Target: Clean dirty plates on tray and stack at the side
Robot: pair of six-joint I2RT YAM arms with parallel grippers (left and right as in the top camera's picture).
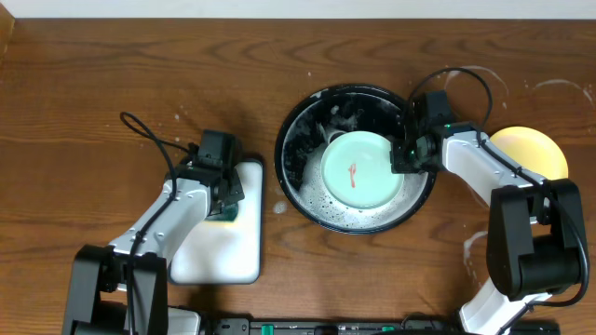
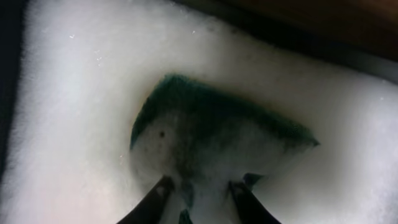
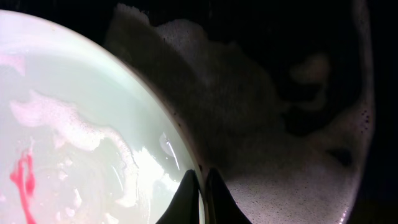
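A pale mint-green plate (image 1: 361, 171) with a red smear at its centre lies in the black tray (image 1: 296, 177) among white suds. My right gripper (image 1: 407, 154) is shut on the plate's right rim; the right wrist view shows both fingers (image 3: 200, 183) pinching the rim of the plate (image 3: 74, 143). A yellow plate (image 1: 535, 152) lies on the wood at the right. My left gripper (image 1: 223, 207) is over a container of white suds, its fingers (image 2: 199, 193) closing around a green, soapy sponge (image 2: 211, 130).
The container of white suds sits left of the tray on the brown wooden table. White soapy ring stains (image 1: 475, 247) mark the wood around the yellow plate. Cables run from both arms.
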